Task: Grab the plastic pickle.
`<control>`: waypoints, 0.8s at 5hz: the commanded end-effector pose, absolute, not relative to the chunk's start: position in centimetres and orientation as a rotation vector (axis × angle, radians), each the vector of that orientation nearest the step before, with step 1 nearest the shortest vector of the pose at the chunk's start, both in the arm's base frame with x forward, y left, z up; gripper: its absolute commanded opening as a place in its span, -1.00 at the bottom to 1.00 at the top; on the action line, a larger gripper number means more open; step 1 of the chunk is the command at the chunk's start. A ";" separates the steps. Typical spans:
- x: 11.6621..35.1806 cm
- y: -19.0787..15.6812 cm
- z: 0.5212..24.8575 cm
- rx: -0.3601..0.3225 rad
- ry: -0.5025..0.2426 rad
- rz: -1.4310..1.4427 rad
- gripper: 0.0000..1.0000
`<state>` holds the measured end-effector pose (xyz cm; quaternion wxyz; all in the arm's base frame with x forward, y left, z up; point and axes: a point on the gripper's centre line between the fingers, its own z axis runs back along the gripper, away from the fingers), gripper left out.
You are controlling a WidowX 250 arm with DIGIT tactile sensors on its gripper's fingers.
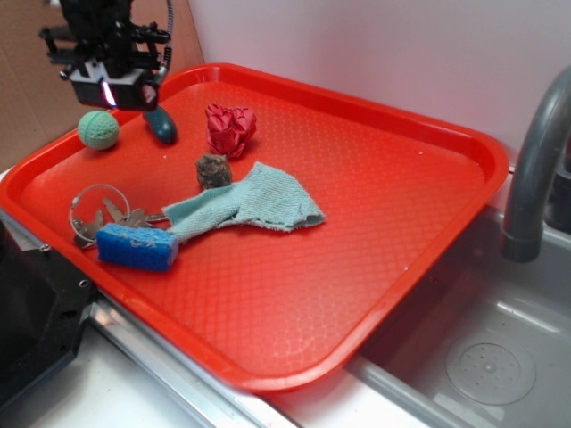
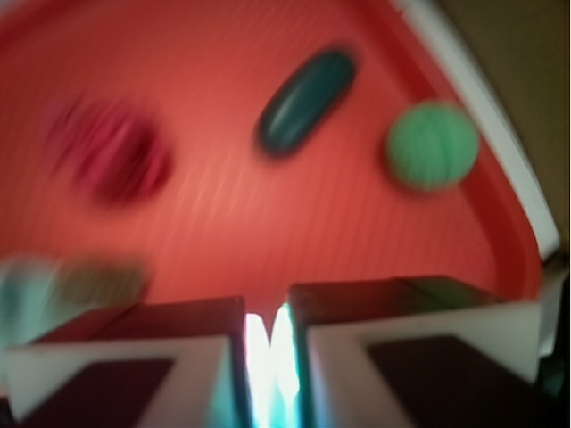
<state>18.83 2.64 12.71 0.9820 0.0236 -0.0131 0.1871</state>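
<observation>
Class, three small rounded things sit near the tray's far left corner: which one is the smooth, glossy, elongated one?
The plastic pickle, dark teal and oval. The green ball beside it is round and lighter; the brown lump looks fuzzy.

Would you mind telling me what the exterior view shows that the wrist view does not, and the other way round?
Only the exterior view shows the blue sponge, the keys on a ring, the faucet and sink, and the gripper seen from outside, above the tray's far corner.

The wrist view gives a closer look at the narrow lit gap between the gripper's nearly closed fingers.

Both show the red tray, plastic pickle, green ball, crumpled red item, brown lump and teal cloth.
</observation>
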 end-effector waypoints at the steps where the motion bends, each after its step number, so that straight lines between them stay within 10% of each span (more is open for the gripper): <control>1: 19.6 -2.6 22.7 0.093 -0.040 0.131 -1.00; 2: 19.6 0.9 21.0 0.046 -0.042 0.231 1.00; 4: 21.5 9.6 15.5 0.181 -0.172 0.606 1.00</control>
